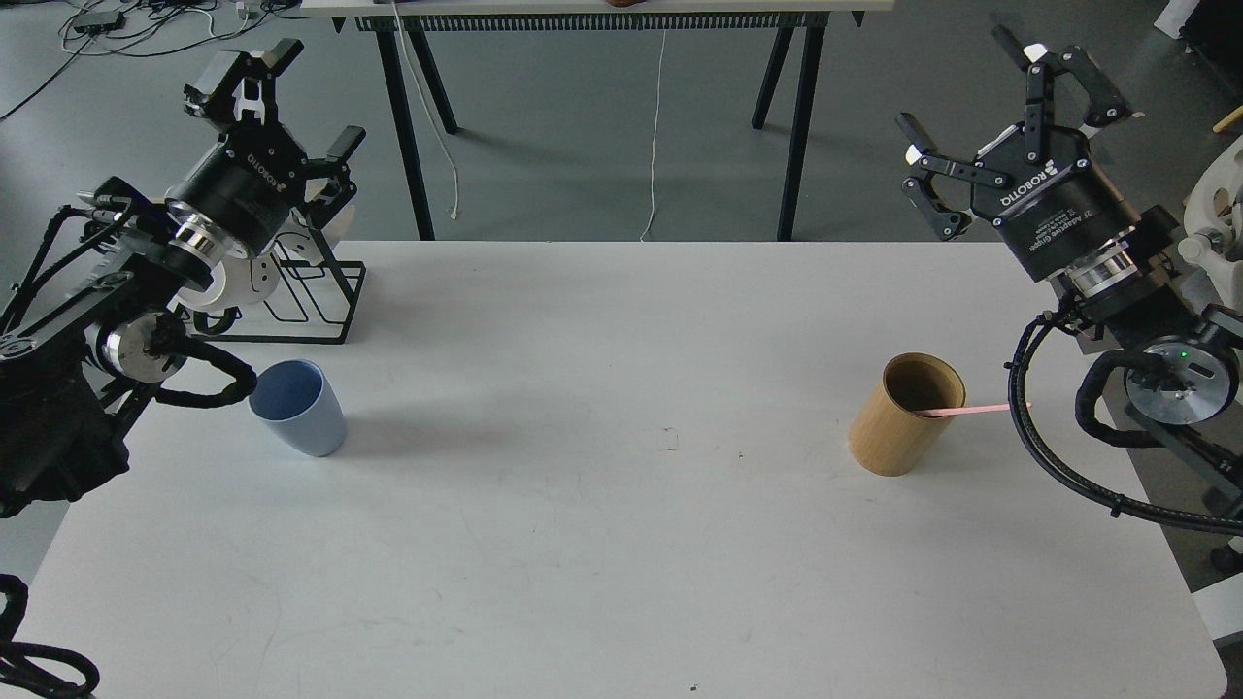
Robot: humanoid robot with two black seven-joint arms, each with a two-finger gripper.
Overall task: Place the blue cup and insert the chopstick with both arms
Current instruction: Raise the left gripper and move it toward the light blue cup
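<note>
The pale blue cup (299, 407) stands upright on the white table (621, 544) at the left, close to my left arm's lower joints. A thin pink chopstick (976, 411) leans out of the tan wooden cylinder (905, 414) at the right, its tip pointing right. My left gripper (291, 102) is raised above the table's back left corner, fingers spread and empty, well above and behind the cup. My right gripper (1000, 112) is raised at the back right, fingers spread wide and empty, far above the chopstick.
A black wire rack (311, 296) holding white mugs stands at the table's back left, partly behind my left wrist. Black cables (1058, 466) hang from my right arm near the table's right edge. Another table's legs (791, 126) stand behind.
</note>
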